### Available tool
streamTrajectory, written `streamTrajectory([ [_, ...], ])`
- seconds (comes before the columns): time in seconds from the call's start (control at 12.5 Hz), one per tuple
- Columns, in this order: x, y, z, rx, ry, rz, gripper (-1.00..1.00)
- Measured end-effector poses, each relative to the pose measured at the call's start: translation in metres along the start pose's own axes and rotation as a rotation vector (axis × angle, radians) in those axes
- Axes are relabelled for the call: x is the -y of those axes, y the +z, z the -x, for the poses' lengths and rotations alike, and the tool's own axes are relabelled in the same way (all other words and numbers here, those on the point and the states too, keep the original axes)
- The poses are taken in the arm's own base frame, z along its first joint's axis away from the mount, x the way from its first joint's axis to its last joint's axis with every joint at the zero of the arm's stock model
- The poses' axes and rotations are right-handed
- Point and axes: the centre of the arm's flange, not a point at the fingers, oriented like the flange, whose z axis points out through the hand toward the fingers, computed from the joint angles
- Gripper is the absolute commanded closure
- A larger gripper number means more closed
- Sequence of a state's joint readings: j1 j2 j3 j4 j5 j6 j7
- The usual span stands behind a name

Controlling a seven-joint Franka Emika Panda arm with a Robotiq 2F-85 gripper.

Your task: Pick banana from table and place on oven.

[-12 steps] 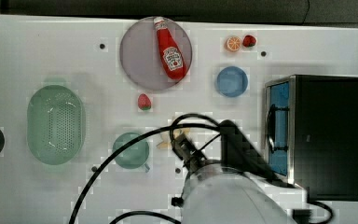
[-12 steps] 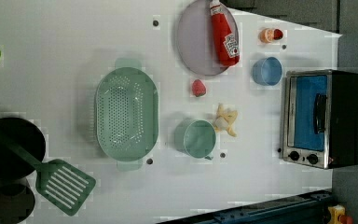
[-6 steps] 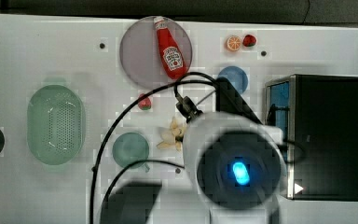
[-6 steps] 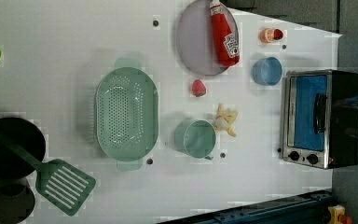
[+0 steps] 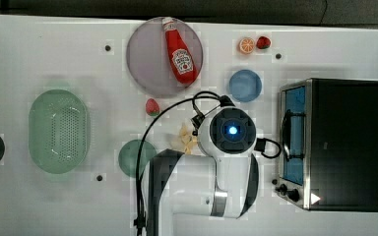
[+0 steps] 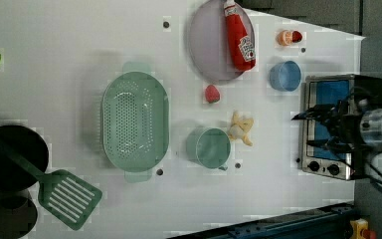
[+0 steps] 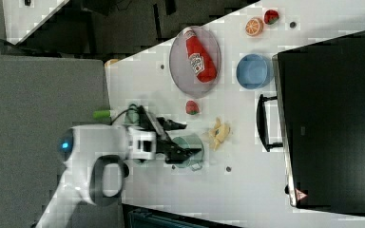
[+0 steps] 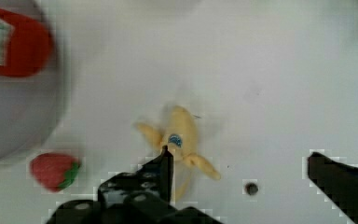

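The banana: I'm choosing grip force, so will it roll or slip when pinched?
The banana lies flat on the table with peel flaps splayed out, so it probably won't roll. Its smooth, matt skin may slip between the open gripper. It looks small and likely light.

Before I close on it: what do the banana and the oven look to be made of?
Banana: probably moulded plastic or rubber, a toy; smooth pale yellow skin with stubby peel flaps and a small blue sticker. Whether it is soft or hard cannot be told.
Oven: likely sheet metal; matt black top, brushed silver front frame, blue-tinted glass door and a bar handle.
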State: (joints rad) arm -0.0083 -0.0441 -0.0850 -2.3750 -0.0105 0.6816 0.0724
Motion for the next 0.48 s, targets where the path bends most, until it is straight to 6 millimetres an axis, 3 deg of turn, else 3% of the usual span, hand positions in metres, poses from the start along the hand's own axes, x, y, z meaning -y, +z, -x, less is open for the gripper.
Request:
streamTrajectory([
  [0.16,0.005,0.034,0.000,-0.015,-0.016,0.006,-1.00],
  [0.48,0.040,0.096,0.014,0.005,-0.095,0.053,-1.00],
])
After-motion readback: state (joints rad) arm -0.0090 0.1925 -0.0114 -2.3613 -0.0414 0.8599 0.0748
